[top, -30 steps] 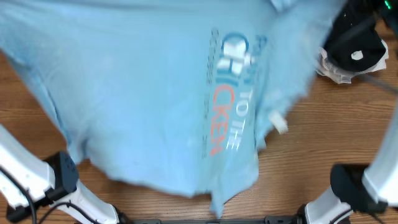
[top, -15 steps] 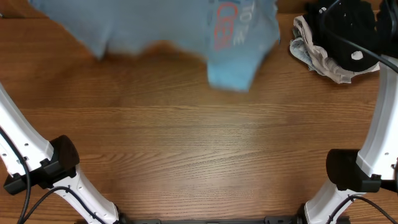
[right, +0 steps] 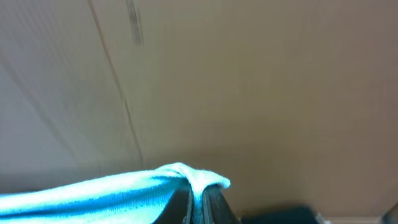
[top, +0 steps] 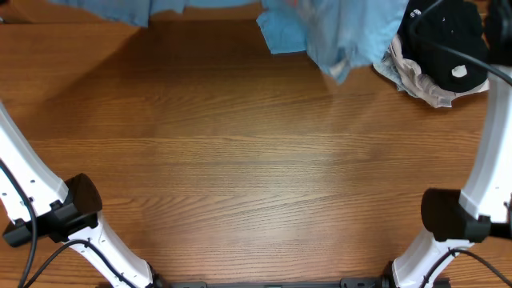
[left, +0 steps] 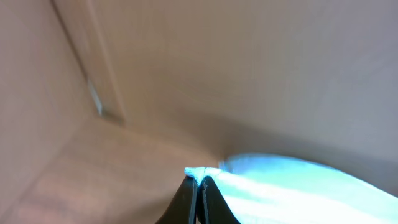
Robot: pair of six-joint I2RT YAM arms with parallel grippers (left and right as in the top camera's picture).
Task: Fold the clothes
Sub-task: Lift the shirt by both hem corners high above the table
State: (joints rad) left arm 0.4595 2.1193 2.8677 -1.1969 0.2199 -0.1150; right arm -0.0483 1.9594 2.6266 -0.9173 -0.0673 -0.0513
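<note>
Overhead: T-shirt (top: pixel 352 32) is blurred along the far edge of the table (top: pixel 256 176), bunched top centre-right, with a strip at top left. Can't tell if it touches the wood. Its right side is just beside the black garment (top: pixel 444 32), which lies on a beige-and-white cloth (top: pixel 416 80). Neither gripper is in frame.

Left wrist: left gripper (left: pixel 199 183) fingers pinched tight on a T-shirt edge, cloth trailing right.

Right wrist: right gripper (right: pixel 198 194) fingers clamped on a T-shirt fold, cloth trailing left.

Sky-blue tee (top: pixel 346 29), blk garment (top: pixel 445 34), brn wood-grain table (top: pixel 256 160)
</note>
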